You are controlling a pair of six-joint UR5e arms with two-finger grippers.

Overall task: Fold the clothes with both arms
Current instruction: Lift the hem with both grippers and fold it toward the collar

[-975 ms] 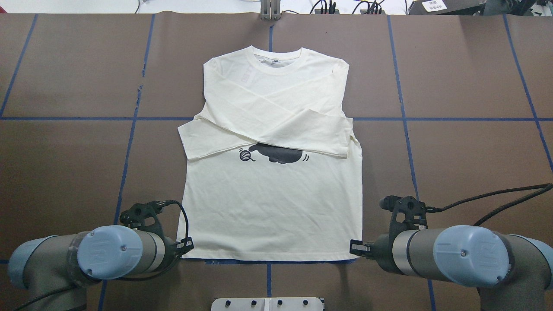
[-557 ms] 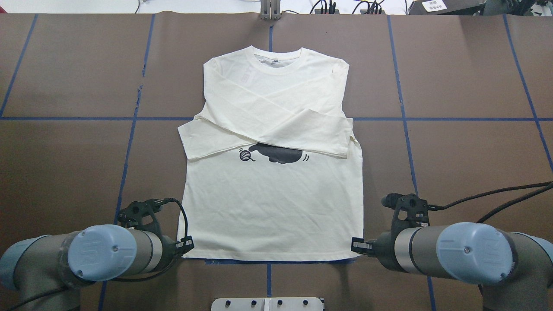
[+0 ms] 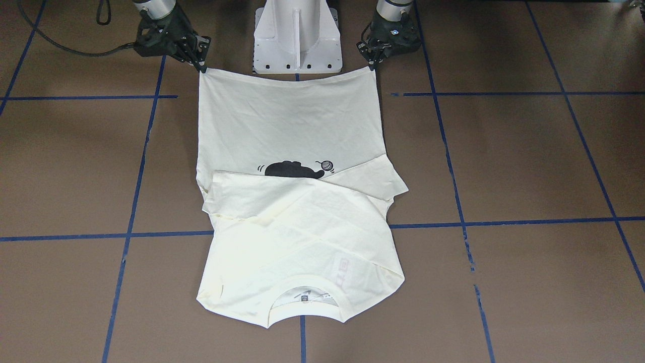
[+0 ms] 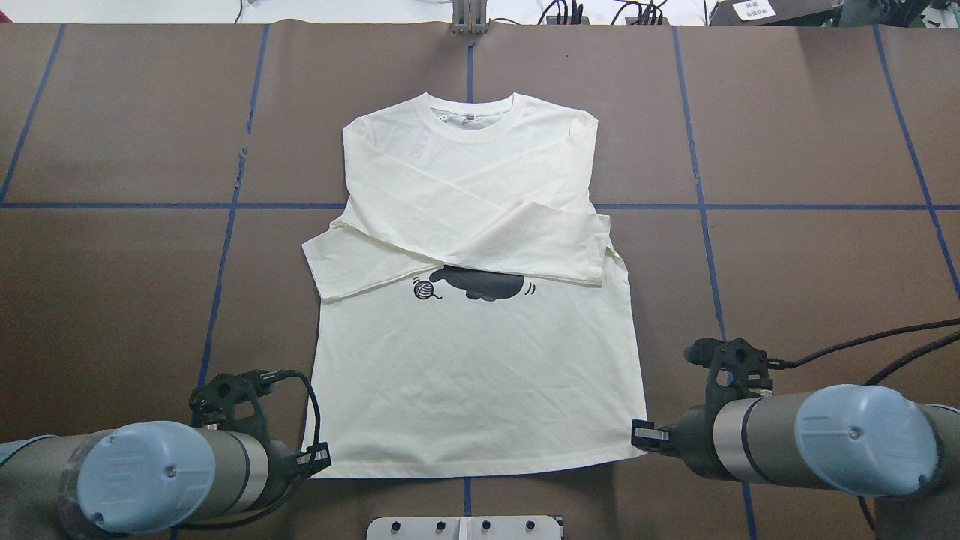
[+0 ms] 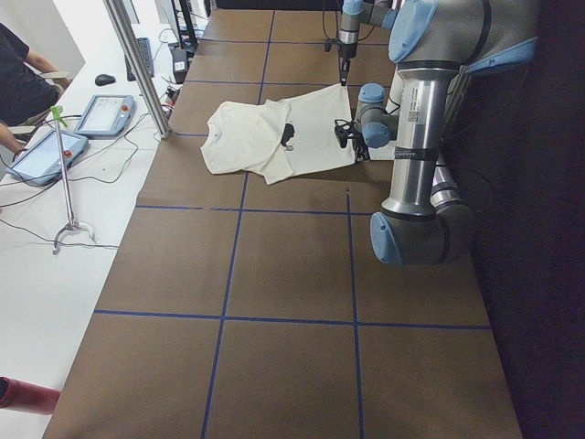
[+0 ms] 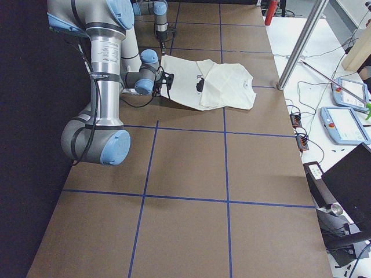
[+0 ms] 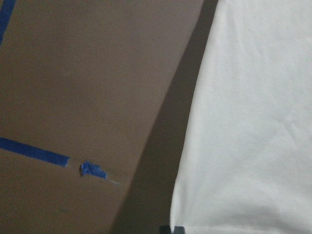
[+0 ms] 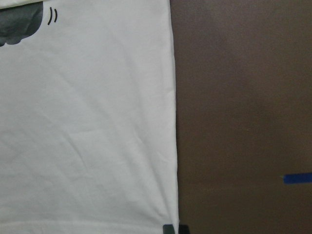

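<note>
Item under inspection: one cream-white long-sleeved T-shirt (image 4: 472, 375), lying print-side up at the middle of the brown table (image 4: 112, 150), collar (image 4: 471, 120) away from me and hem (image 4: 472, 469) at my near edge. Count: one garment, two sleeves (image 4: 525, 240), both folded across the chest and crossing just above the one black cat print (image 4: 480, 283); two arms and two grippers, both mine. My left gripper (image 4: 319, 457) is pinched narrow on the hem's left corner, and my right gripper (image 4: 641, 437) is pinched narrow on its right corner. Both wrist views show cloth running right down to the fingertips. In the front-facing view the hem sags in a slack curve between the two corners. Handling assessment: the fabric is thin, light and limp, with soft creases. I judge it will sag in the middle and drag on the table unless both corners travel level and apart. It is not fragile and not slippery against the table covering. The loose sleeves are the risk, as they may slide out of their crossing. Corner holds look right for carrying the hem toward the collar.
</note>
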